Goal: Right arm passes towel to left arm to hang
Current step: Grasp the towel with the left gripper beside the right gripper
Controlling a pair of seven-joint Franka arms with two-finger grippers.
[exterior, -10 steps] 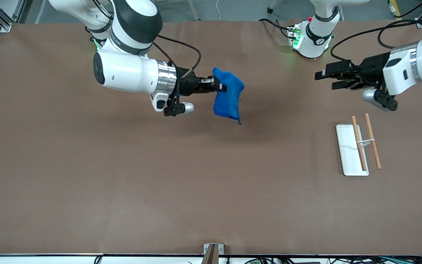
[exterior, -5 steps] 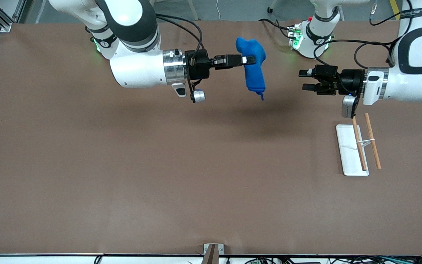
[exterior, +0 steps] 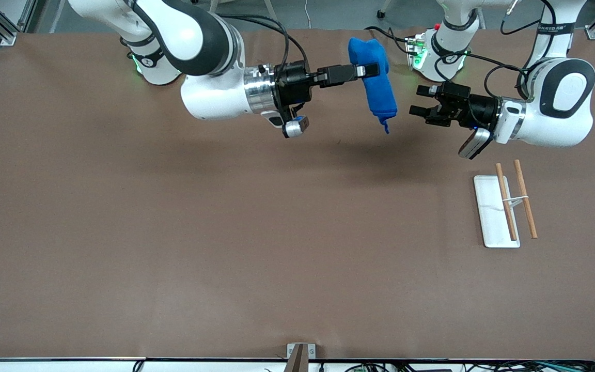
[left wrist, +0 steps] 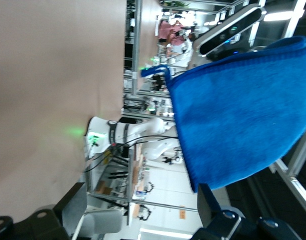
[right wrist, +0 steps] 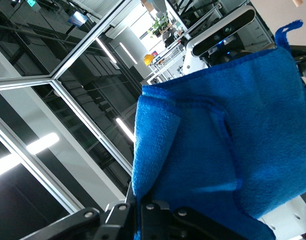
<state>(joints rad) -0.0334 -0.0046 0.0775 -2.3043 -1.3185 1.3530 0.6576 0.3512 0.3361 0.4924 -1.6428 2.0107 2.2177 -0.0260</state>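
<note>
Pinching the towel [exterior: 378, 82], right gripper [exterior: 367, 70]; left gripper [exterior: 417, 104] fingers spread beside it.

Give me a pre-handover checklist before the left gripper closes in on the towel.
1. Right gripper shut on the towel, which hangs free over the table: ok.
2. Left gripper open, facing the towel: ok.
3. Left gripper touching the cloth: not ok, a gap shows in the front view.
4. Loop at the towel's lower corner hangs clear of both grippers: ok.
5. Rack, the white tray with two wooden rods, stands unobstructed toward the left arm's end: ok.
6. Cloth lined up between the left fingers: cannot tell from the left wrist view.
</note>
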